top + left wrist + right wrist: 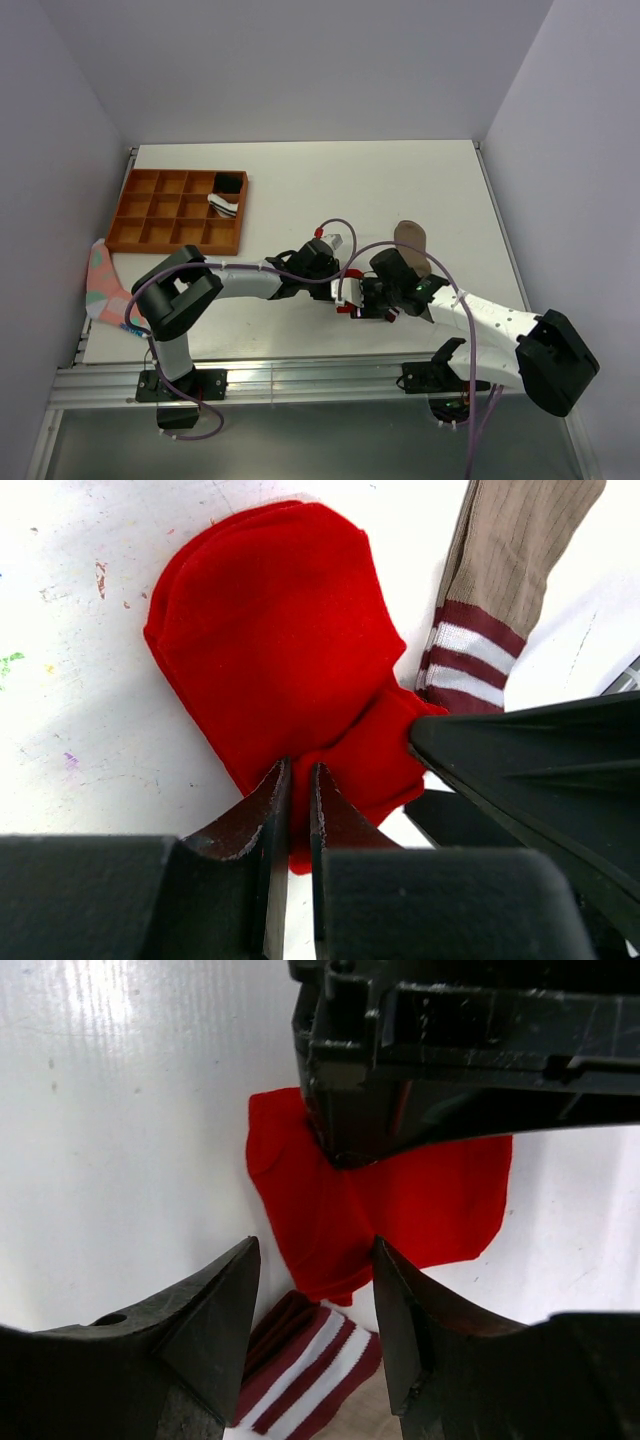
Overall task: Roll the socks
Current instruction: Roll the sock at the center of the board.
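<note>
The red sock (280,650) lay flat on the white counter (70,710), touching the striped cuff of the tan sock (515,550). The left tool (298,772) pinched the red sock's edge. The right tool (315,1260) hung above it, half open.

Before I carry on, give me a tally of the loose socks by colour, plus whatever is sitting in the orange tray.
red sock: 1
tan-brown sock, striped cuff: 1
pink patterned sock, far left: 1
black bundle in the orange tray: 1
white-and-dark bundle in the tray: 1
Total: 5
</note>
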`<state>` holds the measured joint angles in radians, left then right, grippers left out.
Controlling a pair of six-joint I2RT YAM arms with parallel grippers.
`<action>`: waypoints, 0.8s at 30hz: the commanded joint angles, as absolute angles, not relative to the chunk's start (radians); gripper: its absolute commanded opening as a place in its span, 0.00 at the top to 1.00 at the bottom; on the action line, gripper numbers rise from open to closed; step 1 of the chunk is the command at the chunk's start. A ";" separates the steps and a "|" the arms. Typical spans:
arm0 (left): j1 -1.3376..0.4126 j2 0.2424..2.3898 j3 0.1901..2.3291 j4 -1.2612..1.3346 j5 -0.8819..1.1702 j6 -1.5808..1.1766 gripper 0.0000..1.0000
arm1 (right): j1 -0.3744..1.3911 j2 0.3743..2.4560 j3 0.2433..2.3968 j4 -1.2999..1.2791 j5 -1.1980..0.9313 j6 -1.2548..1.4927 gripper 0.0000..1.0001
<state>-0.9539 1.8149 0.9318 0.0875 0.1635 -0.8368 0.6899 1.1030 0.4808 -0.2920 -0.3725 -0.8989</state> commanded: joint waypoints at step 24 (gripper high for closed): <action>-0.954 1.776 0.876 -0.014 0.089 -0.890 0.86 | 0.762 1.198 0.406 -0.146 -0.250 -0.888 0.85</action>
<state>-0.9504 1.7996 0.9142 0.0917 0.1448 -0.8803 0.7551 1.1740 0.4458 -0.1555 -0.2756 -0.8963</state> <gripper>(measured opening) 0.145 0.245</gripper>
